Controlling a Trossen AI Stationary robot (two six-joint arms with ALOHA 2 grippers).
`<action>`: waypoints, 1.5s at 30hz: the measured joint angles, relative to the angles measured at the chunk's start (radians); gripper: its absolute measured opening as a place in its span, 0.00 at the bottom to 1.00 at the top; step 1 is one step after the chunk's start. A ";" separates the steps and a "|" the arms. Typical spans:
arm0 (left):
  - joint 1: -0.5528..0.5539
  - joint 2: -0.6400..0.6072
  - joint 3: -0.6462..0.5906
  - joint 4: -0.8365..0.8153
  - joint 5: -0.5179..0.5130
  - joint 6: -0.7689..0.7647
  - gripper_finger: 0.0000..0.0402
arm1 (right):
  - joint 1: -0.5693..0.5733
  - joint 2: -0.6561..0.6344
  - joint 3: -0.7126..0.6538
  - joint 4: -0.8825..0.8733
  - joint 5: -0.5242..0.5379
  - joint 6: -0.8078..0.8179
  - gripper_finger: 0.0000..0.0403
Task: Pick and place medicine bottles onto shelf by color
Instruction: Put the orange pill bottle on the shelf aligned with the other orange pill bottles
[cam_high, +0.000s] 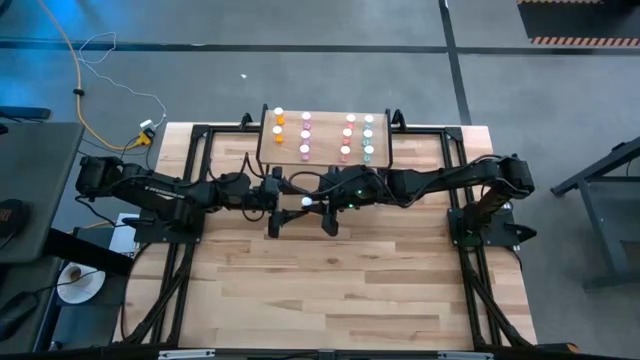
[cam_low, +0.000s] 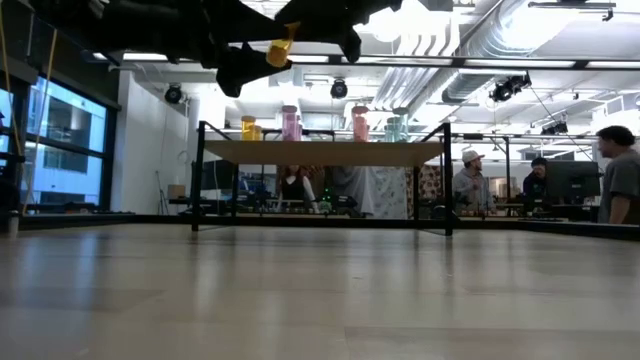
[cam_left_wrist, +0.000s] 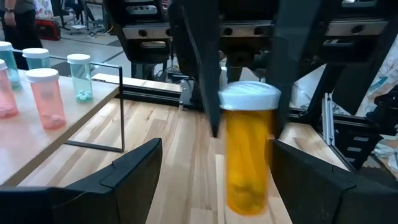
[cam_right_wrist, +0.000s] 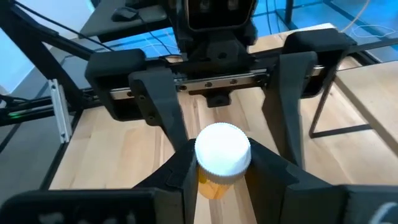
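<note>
With eleven white-capped bottles sorted on the small light-wood shelf, we see our right gripper clamped on an orange-bodied bottle just before it, left gripper spread apart around it.

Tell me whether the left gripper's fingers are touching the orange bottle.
Apart. In the left wrist view, the left gripper stands wide, with gaps either side of the orange bottle, held by the right gripper.
</note>
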 joint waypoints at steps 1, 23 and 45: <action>0.002 0.000 0.000 0.000 0.000 0.003 0.69 | 0.000 0.003 0.000 0.009 -0.008 0.000 0.24; 0.025 0.000 0.000 -0.002 0.024 0.051 0.53 | -0.026 0.013 0.000 0.015 -0.051 0.007 0.24; 0.024 0.000 0.000 -0.003 0.031 0.078 0.30 | -0.026 0.013 0.000 0.008 -0.048 0.000 0.25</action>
